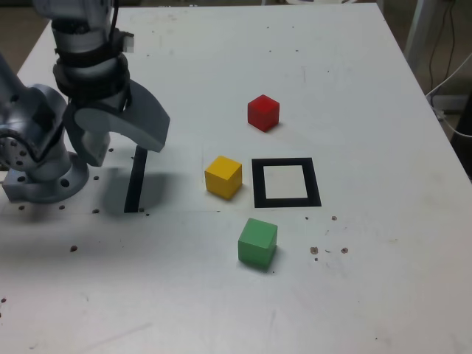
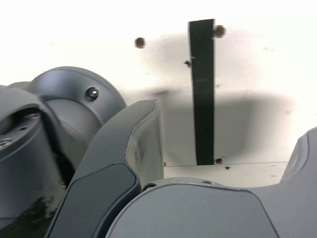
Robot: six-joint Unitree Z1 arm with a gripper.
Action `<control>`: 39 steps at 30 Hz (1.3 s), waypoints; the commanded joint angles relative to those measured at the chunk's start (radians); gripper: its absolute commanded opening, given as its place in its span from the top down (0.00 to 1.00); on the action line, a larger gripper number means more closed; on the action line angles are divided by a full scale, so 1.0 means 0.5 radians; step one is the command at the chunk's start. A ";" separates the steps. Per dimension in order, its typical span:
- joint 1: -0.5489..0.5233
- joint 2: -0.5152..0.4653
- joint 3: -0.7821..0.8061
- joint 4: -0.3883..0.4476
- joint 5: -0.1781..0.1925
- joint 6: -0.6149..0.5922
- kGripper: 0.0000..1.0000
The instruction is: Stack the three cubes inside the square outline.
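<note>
Three cubes lie apart on the white table in the exterior view: a red cube [image 1: 263, 113] farthest back, a yellow cube [image 1: 223, 177] just to the exterior view's left of the square outline [image 1: 257, 183], and a green cube [image 1: 257, 243] nearer the front. The black tape outline has a white centre with nothing in it. My gripper [image 1: 125, 151] hangs open at the exterior view's left, well away from the cubes and holding nothing. In the wrist view the gripper [image 2: 230, 121] shows wide dark jaws over bare table; no cube or outline appears there.
A straight black tape strip [image 1: 136, 181] [image 2: 201, 94] lies under the gripper. The arm's grey base [image 1: 37, 173] stands at the table's left edge. Cables [image 1: 450, 81] hang beyond the right edge. Small dark specks [image 1: 328, 249] dot the table surface.
</note>
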 commanded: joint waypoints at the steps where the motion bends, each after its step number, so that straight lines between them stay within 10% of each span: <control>1: 0.001 -0.001 -0.006 0.030 0.004 -0.014 0.06; 20: 0.003 0.022 -0.090 0.062 0.009 0.014 0.03; 39: 0.463 0.284 -0.657 0.084 0.146 1.187 0.04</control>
